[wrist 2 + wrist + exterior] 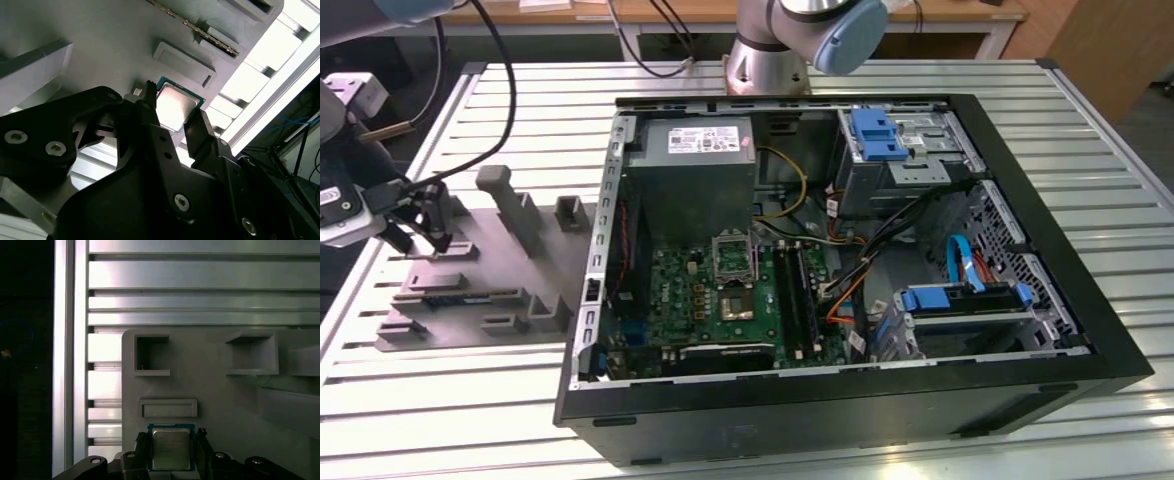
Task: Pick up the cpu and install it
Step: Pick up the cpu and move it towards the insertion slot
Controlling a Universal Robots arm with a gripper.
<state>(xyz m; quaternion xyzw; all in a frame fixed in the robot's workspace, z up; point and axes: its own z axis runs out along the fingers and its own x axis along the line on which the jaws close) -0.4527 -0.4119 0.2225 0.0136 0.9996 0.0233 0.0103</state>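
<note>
The cpu [171, 449] is held just above the grey holder tray [225, 405] at the first wrist view's lower centre. The pincer [423, 244] straddles it, closed, gripping it. The motherboard socket [734, 256] awaits; installation remains.

Your slatted metal surface [1121, 200] carries an open computer case [854, 425] and a grey fixture plate [480, 268], apparently plastic.

In the second wrist view, glare bleaches the slatted silver metal surface [265, 55]; the black end effector [175, 112] beside it is shadowed.
</note>
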